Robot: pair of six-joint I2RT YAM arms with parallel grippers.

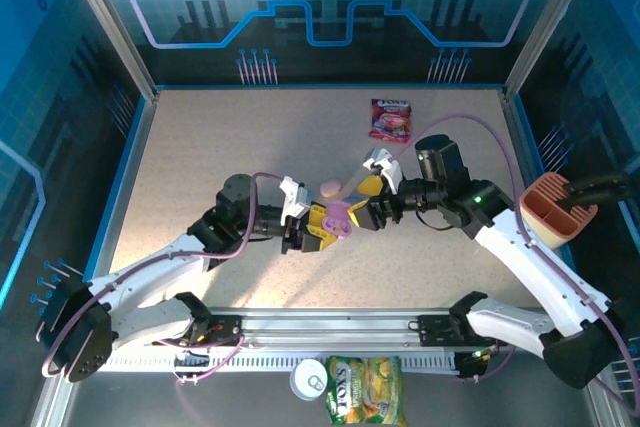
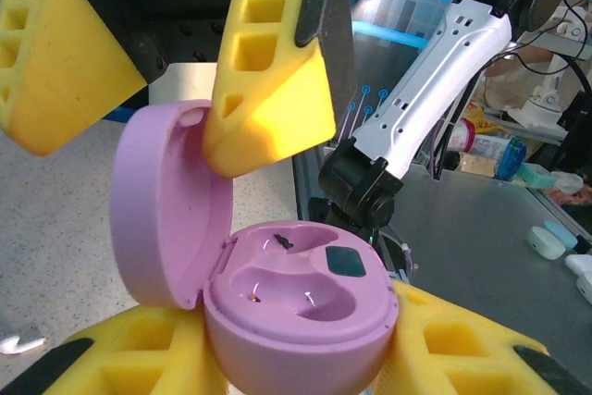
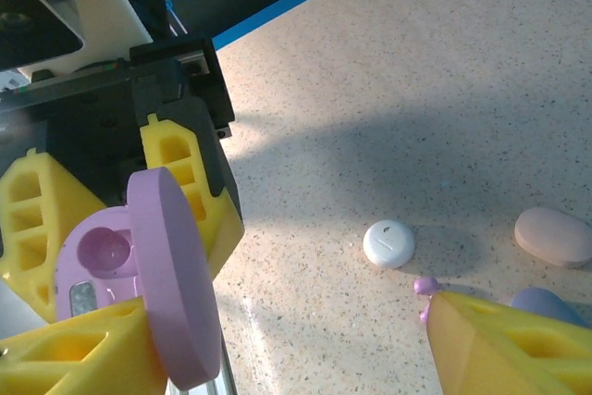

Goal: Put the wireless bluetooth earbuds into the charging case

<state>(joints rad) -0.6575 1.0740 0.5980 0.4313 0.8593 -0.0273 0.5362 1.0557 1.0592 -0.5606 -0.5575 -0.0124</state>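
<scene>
Your left claw (image 2: 296, 363) is clenched on the base of the lilac plastic clamshell charging case (image 2: 296, 307), one yellow finger on each side, holding it up off the speckled beige tabletop (image 1: 200, 147). The case lid (image 2: 171, 205) is flipped open and standing roughly upright on its hinge. From the left wrist view you can look straight down into the moulded wells and see a dark patch in the base.

Your right claw (image 3: 289, 312) is released, with its yellow fingers spread wide and nothing gripped between them. It's right up at the case. In the left wrist view one fingertip sits against the inner face of the lid and the other is off to the side. I can't tell if it's actually pressing.

The earbuds are down on the table. A tiny purple glossy earbud (image 3: 425, 286) lies just at the tip of one right finger, from the right wrist view. A small white glossy round piece (image 3: 388, 242) sits just beside it. A pale pink pebble-shaped piece (image 3: 553, 236) is a bit further out, apart from both.

Other stuff around: a pink snack packet (image 1: 390, 119) sits toward the far edge. A terracotta slotted holder (image 1: 555, 209) is off to the right. A green-yellow crisp bag (image 1: 365, 389) and a tin can (image 1: 310, 379) sit at the near edge.
</scene>
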